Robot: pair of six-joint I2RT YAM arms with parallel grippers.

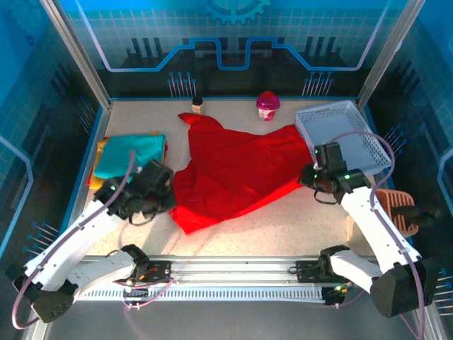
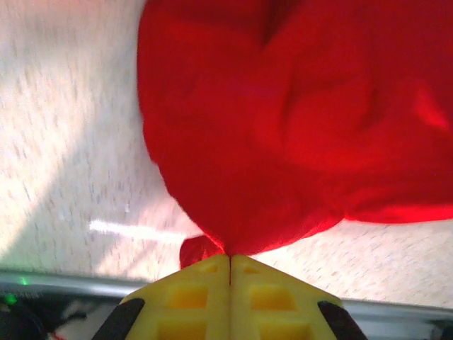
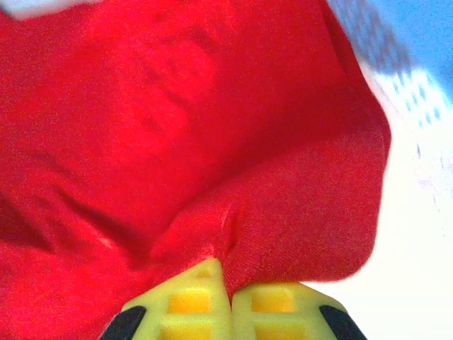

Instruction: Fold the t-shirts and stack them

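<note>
In the top view my left gripper (image 1: pixel 168 195) sits at the left of centre, at the left edge of the red t-shirt (image 1: pixel 233 166). In the left wrist view that gripper (image 2: pixel 230 263) is at the bottom middle of the frame. Its yellow jaws are pressed flat together with a small fold of the red cloth pinched between them, and a little tuft pokes out just to their left. From that pinch the shirt spreads over the upper right of the frame, and the pale speckled table (image 2: pixel 64 142) shows at the left.

My right gripper (image 1: pixel 309 177) is at the right of centre in the top view, on the shirt's right corner, close to the near left corner of the white lattice basket (image 1: pixel 347 134). In the right wrist view it (image 3: pixel 228 273) is closed on a bunched ridge of the red hem, which rises from the jaws at the bottom middle. The basket's mesh is a blur in the upper right.

The red shirt lies crumpled and unfolded across the middle of the table, one narrow end reaching toward the upper centre. At the left a folded teal t-shirt (image 1: pixel 131 156) tops a pile, with the edges of a yellow shirt (image 1: pixel 101 150) and an orange shirt (image 1: pixel 92 180) showing beneath it. A small dark-capped bottle (image 1: pixel 197 106) and a pink container (image 1: pixel 267 105) stand at the top.
</note>
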